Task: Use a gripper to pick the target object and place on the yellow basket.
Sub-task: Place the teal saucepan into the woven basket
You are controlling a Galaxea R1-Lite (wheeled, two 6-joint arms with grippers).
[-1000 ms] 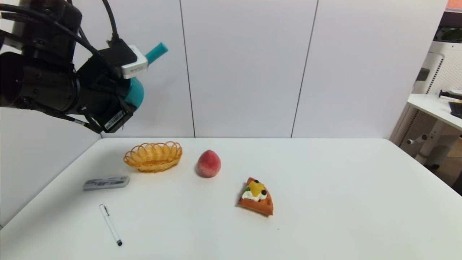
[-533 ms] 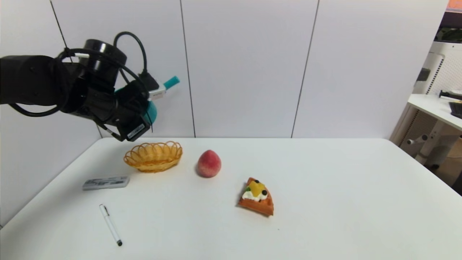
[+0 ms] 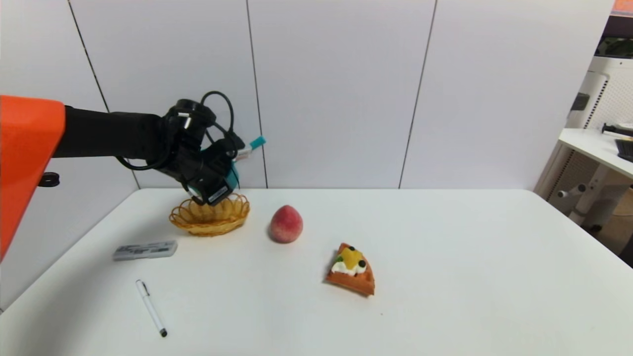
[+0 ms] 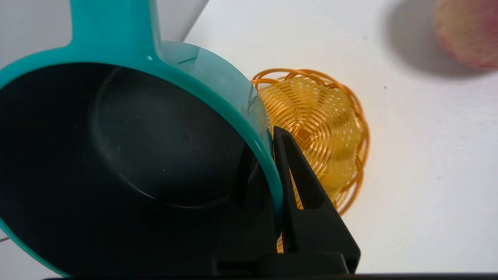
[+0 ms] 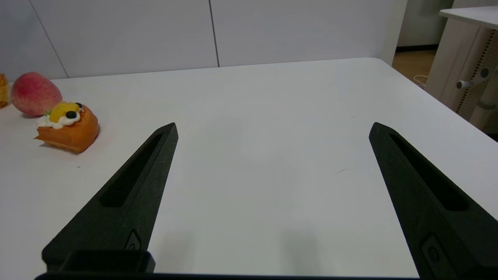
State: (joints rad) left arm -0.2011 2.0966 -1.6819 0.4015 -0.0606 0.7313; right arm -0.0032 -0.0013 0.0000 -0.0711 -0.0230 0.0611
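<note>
My left gripper [image 3: 221,186] is shut on the rim of the teal saucepan [image 3: 233,174]. It holds the pan tilted in the air just above the yellow wicker basket [image 3: 210,217], with the teal handle [image 3: 257,143] pointing up and to the right. In the left wrist view one black finger [image 4: 303,186] lies outside the pan wall and the other inside the dark grey saucepan [image 4: 116,155]; the basket [image 4: 330,128] lies right behind them. My right gripper [image 5: 274,128] stands open over bare table, out of the head view.
A pink-red peach [image 3: 286,224] sits right of the basket and a waffle wedge [image 3: 352,269] lies nearer the middle. On the white table [image 3: 470,257], a grey case [image 3: 145,250] and a pen [image 3: 151,307] lie front left. A wall runs close behind the basket.
The left arm has swung down and to the right with the saucepan, from high at the left to just above the basket. Nothing on the table has moved.
</note>
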